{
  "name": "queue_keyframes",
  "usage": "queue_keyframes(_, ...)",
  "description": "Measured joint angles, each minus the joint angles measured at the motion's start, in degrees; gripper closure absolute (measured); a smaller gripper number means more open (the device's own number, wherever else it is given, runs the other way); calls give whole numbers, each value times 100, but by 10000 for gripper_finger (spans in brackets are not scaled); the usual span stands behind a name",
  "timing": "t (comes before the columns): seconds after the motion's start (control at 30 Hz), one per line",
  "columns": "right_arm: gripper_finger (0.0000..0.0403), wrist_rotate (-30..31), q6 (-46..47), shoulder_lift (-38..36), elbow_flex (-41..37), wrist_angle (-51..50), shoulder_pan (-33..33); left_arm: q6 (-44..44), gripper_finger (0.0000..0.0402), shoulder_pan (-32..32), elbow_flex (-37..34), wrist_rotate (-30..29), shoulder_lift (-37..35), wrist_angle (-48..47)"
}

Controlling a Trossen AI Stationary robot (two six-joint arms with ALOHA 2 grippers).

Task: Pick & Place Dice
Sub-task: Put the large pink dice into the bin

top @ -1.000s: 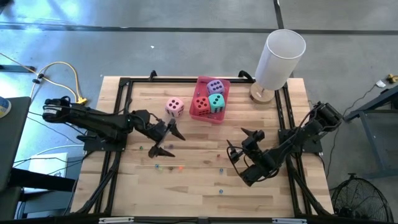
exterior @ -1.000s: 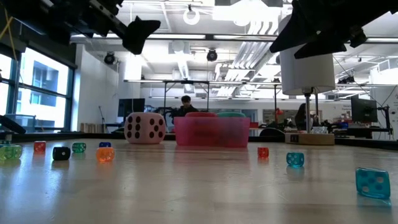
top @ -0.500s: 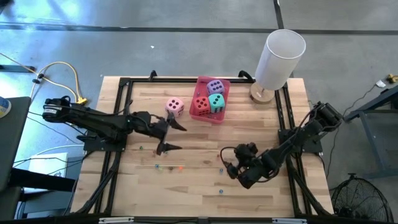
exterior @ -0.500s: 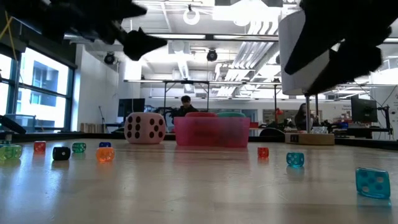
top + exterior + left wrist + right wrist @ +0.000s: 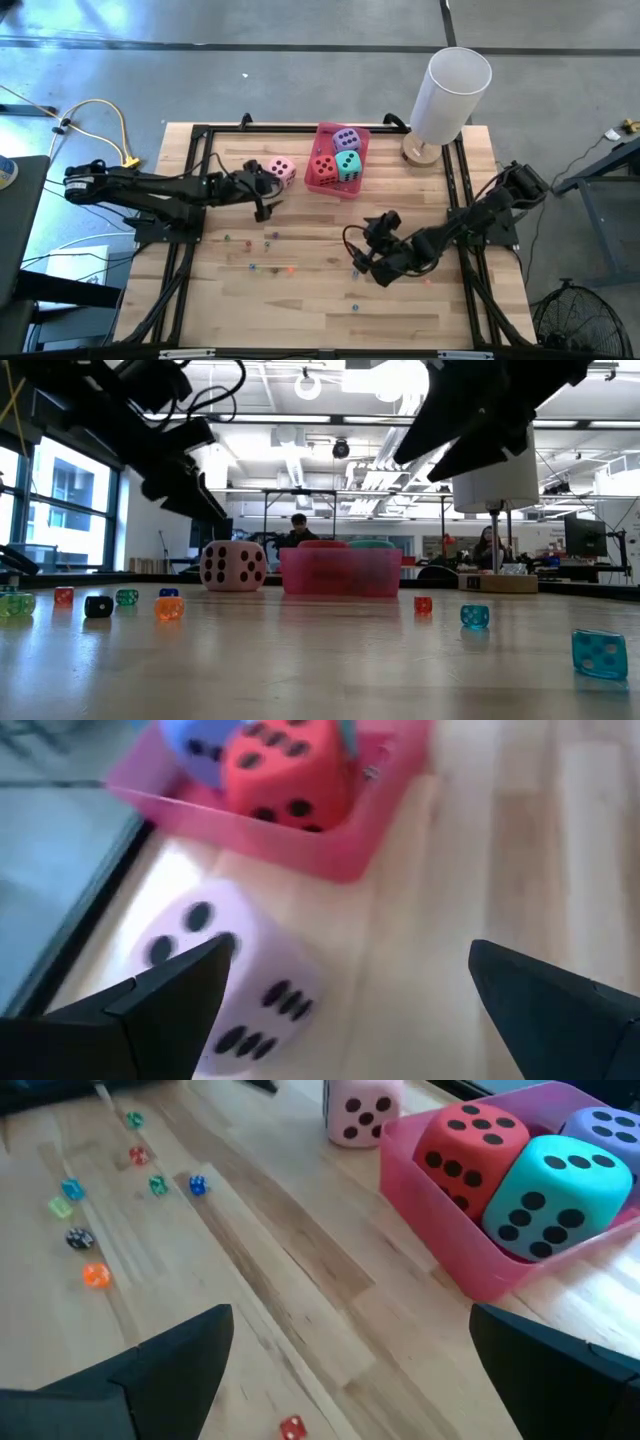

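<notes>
The pink die (image 5: 281, 170) rests on the wood, just left of the pink tray (image 5: 338, 188). In the tray sit the red die (image 5: 322, 170), the teal die (image 5: 348, 164) and the purple die (image 5: 346, 139). My left gripper (image 5: 264, 193) hovers open, close to the pink die's near-left side. In its wrist view the pink die (image 5: 235, 975) lies just ahead, toward one finger, with a gap between them. My right gripper (image 5: 356, 254) hangs open over the table's middle right, facing the tray (image 5: 450, 1250) from a distance.
Several tiny coloured dice (image 5: 268, 252) lie scattered on the near half of the table and show close up in the low view (image 5: 168, 607). A tall white cylinder (image 5: 450, 92) on a wooden foot stands at the far right corner. A black frame (image 5: 200, 135) borders the table.
My left gripper has moved toward the far edge, up to the pink die, and has tipped down from nearly level to a downward slant. My right gripper has shifted toward the table's left and turned about its wrist. Both have stayed open. The dice have kept still.
</notes>
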Motion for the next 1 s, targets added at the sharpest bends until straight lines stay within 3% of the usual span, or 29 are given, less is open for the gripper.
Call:
queue_keyframes(0.17,5,-48,-107,0,0,112,-21,213,2,4,0,620,2,116)
queue_keyframes(0.53,5,-294,-94,0,0,167,-10,-1,2,29,4,351,2,213)
queue_keyframes(0.67,5,-295,-87,0,0,167,-10,669,2,248,4,147,2,146)
queue_keyframes(0.83,5,-295,-98,0,0,165,-10,1488,2,485,4,915,4,-69)
queue_keyframes(0.93,5,-295,-102,0,0,165,-10,1692,2,506,4,697,4,35)
queue_keyframes(1.0,5,-295,-102,0,0,165,-10,1892,2,504,4,179,4,41)
